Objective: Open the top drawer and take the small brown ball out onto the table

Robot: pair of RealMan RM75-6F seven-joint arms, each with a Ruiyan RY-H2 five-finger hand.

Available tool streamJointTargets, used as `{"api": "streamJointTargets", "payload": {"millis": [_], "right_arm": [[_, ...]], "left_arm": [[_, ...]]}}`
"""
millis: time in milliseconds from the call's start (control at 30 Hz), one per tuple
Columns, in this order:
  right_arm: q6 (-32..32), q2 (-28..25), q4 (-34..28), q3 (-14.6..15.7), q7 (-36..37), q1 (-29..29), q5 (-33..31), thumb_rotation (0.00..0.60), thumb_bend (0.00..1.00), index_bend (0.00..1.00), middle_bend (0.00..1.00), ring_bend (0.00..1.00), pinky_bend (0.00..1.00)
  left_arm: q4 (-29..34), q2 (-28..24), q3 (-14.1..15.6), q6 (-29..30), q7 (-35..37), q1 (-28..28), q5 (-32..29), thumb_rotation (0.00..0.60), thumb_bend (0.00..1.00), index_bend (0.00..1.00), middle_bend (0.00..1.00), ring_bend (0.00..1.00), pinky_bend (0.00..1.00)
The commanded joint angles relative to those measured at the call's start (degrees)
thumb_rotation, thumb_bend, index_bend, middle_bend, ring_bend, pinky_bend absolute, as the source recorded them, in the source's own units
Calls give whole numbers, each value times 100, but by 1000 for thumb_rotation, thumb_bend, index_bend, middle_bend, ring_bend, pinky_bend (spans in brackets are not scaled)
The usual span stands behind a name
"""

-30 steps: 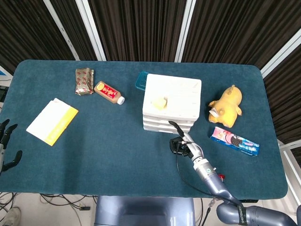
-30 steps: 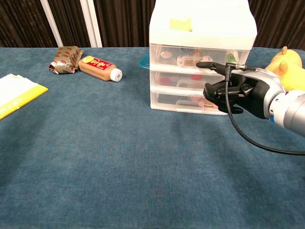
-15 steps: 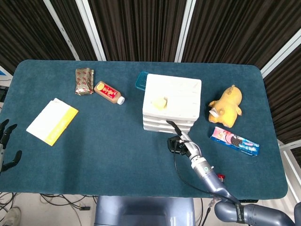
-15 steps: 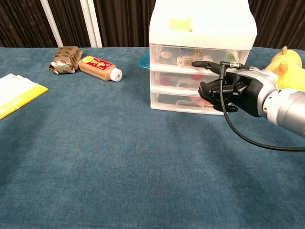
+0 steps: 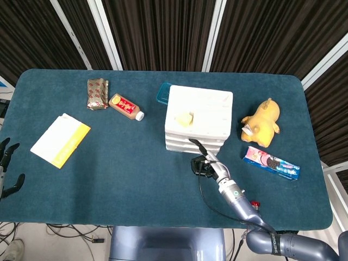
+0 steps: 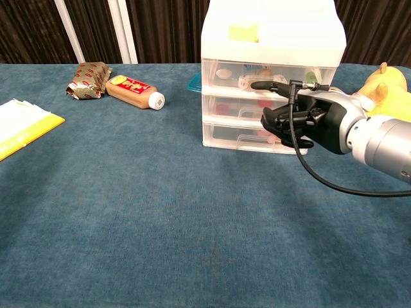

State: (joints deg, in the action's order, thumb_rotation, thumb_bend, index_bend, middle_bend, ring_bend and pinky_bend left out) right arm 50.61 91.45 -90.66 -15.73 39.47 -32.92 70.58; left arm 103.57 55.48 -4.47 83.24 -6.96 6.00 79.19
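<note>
Now we aim right hand (image 6: 302, 120) at top drawer (image 6: 270, 76) handle, one finger extended, rest curled, holding nothing; left hand (image 5: 7, 166) spread at table's (image 5: 136, 179) left edge.

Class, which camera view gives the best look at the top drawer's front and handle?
The chest view: it faces the top drawer head-on, showing its clear front, things inside and the handle, with the right robot hand at it. The head view looks down on the drawer unit, so the drawer fronts are barely visible.
</note>
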Motion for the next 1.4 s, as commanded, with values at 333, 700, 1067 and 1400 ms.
{"api": "streamJointTargets", "payload": {"millis": [333,700,1067,1400], "right_arm": [[-183,1,45,-59,187,-116,62,600,687,41,811,891,1000],[-316,-1,117,-110,273,-215,38,600,707,42,819,893,1000],[-462,-60,140,-123,716,-270,221,600,711,54,823,896,1000],[-463,-107,229,-43,1051,-285,461,600,719,129,823,896,1000]], "left_arm": [[-11,7,-2,-5,-16,-1,-25,600,377,97,0,0,0],[-11,11,-6,-6,-17,1,-35,600,377,97,0,0,0],[-17,19,-11,-4,-35,1,-50,600,377,97,0,0,0],[-19,25,-14,-2,-62,2,-61,600,377,97,0,0,0]]}}
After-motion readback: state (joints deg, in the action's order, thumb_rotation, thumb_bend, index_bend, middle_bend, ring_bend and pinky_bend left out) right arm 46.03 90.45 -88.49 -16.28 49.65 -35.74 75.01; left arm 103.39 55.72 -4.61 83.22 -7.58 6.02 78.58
